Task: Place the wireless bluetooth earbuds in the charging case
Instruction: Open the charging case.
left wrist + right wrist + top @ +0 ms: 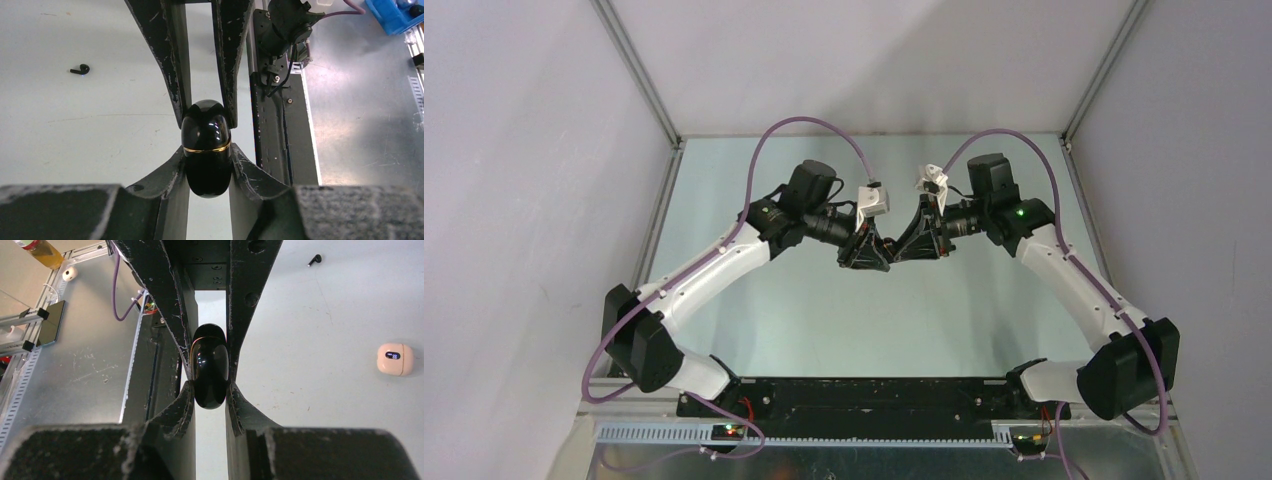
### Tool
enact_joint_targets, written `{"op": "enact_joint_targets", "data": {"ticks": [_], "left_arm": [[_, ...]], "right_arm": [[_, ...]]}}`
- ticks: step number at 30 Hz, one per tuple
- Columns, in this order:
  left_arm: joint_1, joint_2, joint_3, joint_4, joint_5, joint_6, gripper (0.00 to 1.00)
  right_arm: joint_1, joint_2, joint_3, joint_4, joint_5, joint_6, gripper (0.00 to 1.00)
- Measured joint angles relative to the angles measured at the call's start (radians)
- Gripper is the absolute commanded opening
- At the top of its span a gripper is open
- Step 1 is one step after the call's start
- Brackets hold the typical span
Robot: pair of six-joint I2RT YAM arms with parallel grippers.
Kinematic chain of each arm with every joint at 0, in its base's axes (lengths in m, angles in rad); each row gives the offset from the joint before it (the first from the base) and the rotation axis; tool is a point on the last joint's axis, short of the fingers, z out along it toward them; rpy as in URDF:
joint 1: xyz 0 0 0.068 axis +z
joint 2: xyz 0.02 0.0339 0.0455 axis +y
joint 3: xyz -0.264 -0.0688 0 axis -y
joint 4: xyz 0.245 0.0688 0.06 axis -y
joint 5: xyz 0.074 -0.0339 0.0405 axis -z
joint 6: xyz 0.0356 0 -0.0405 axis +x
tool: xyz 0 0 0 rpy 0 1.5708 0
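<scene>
A glossy black charging case point(206, 150) with a thin gold seam hangs above the table, and both grippers grip it from opposite ends. My left gripper point(207, 156) is shut on its near end, and the right gripper's fingers point(227, 60) clamp the far end. In the right wrist view the same case point(210, 365) sits between my right gripper point(210, 390), also shut on it. From above, the left gripper point(866, 255) and right gripper point(916, 248) meet tip to tip and hide the case. One black earbud point(80, 69) lies alone on the table; the right wrist view shows a second earbud point(314, 260) on the other side.
A beige charging case point(395, 359) with a small lit display lies on the table to the left. The black base rail point(272, 125) runs along the table's near edge. Beyond it are a metal bench, a blue box point(395, 12) and a bottle point(42, 251).
</scene>
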Motion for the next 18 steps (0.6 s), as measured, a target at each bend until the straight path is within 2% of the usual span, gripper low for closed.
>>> {"op": "enact_joint_targets", "data": {"ticks": [1,6,8,18], "left_arm": [[0.000,0.000,0.000,0.000,0.000,0.001,0.01],[0.000,0.000,0.000,-0.002,0.000,0.002,0.00],[0.000,0.000,0.000,-0.002,0.000,0.002,0.00],[0.000,0.000,0.000,0.021,-0.002,0.002,0.00]], "right_arm": [[0.000,0.000,0.000,0.000,-0.001,0.000,0.02],[0.000,0.000,0.000,0.000,-0.001,0.000,0.26],[0.000,0.000,0.000,0.000,-0.001,-0.001,0.30],[-0.020,-0.011,0.000,-0.005,-0.002,-0.008,0.33]]}}
